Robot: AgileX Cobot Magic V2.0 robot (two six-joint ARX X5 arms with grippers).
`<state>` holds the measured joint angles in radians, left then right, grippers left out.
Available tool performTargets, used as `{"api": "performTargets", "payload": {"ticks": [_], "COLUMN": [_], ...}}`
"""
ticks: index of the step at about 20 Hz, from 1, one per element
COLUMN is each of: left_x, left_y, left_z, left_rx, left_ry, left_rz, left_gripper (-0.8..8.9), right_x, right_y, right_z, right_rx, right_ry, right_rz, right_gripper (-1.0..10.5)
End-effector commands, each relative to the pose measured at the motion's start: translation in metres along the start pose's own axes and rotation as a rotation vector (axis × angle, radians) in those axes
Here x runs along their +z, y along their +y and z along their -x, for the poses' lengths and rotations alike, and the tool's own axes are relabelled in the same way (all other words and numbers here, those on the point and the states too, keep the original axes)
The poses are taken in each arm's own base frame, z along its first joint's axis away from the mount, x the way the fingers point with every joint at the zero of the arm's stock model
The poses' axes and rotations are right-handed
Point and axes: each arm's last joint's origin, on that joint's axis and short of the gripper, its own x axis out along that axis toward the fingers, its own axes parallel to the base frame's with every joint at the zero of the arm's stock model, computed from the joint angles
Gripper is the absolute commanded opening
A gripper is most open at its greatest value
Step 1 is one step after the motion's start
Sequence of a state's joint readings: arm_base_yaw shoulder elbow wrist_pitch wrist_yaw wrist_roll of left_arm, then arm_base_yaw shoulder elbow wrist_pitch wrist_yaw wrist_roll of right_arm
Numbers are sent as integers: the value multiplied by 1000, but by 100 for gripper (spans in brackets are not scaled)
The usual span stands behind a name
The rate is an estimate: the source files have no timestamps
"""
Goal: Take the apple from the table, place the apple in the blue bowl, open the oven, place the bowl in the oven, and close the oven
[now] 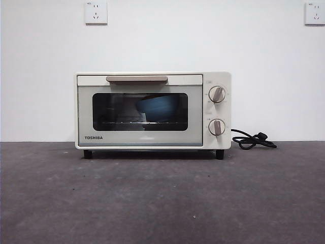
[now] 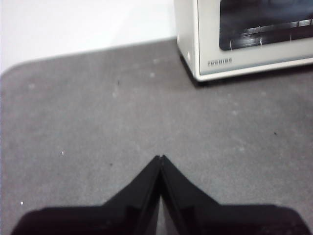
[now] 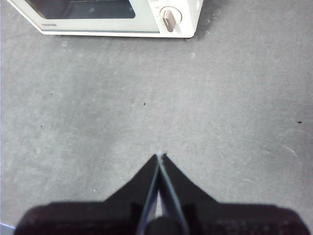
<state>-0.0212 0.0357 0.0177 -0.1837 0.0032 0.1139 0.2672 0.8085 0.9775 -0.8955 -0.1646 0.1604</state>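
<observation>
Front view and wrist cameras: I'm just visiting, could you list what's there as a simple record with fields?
oven: cream-white, on the table, door shut
inside oven: blue bowl seen through the glass; apple not visible
cord: black, lying beside the oven on its knob side
left gripper: jaws together, empty, over bare table
right gripper: jaws together, empty, over bare table
wall sockets: two, above the oven

Even, soft indoor light; front view sharp, wrist views soft.
The oven [image 1: 152,109] casts a thin shadow beneath itself, its glass shows a bluish reflection, and the left wrist view is blurred, washed pale at upper left.
</observation>
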Motion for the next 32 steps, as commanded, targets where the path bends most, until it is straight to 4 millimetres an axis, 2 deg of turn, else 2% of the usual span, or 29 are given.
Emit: {"api": "performTargets", "payload": {"ticks": [1,6,19,21,24,26,28,32], "left_x": [0,0,0,0,0,0,0,0], "left_y": [1,0,0,0,0,0,0,0], "left_z": [1,1,1,1,0,0,0,0], "left_rx": [11,-24,-19,-19,-20,-20,-20,-20], "left_ry": [-31,-41,-35,-35,-34,-31,-31,-31], "left_rz": [11,82,83,83,83,82,83,83], "left_gripper": [-3,-3,-3,-3,-3,-3,-3,-3], "right_x": [-2,-2,-2,-3,-8,-16,-33,-77], "right_y": [-1,-1,-1,-3,-3,-8,-18,-46], "right_z": [-3,-3,-4,10,33,37,27,-17], "right_rx": [-2,-7,-10,-105,-147,-186,-246,-354], "right_ry": [8,7,9,-68,-238,-344,-404,-555], "right_rz": [3,3,10,144,342,410,428,341], "right_gripper": [2,2,2,2,2,2,2,2]}}
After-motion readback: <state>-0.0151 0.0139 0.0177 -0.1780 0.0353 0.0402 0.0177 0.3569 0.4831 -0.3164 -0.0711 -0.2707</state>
